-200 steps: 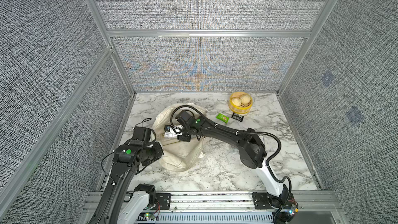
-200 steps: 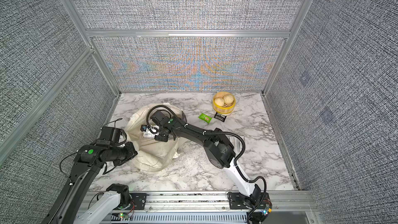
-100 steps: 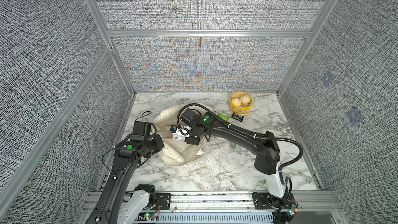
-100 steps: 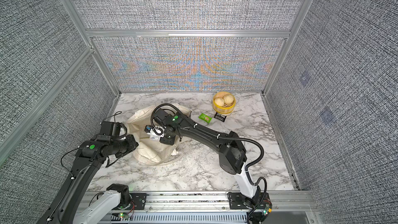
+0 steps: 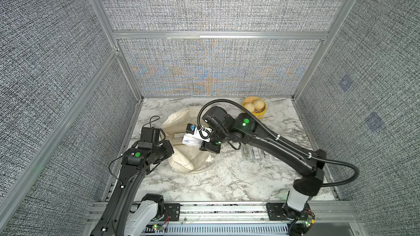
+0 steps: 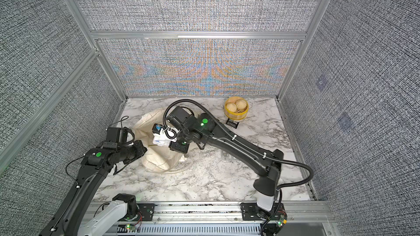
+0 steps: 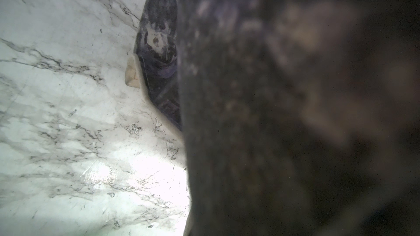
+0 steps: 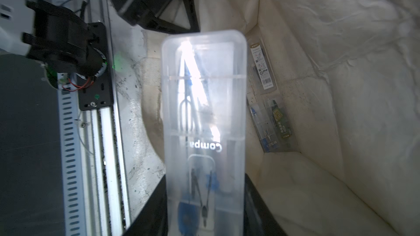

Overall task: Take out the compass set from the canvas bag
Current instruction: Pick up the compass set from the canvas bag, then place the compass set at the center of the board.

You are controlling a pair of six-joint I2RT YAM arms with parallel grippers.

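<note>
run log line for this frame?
right gripper: shut on clear plastic compass case | left gripper: shut on cream canvas bag edge | case above bag mouth

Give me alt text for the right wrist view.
The right gripper holds a clear plastic compass set above the open cream canvas bag. Two small packaged items lie inside the bag.
</note>
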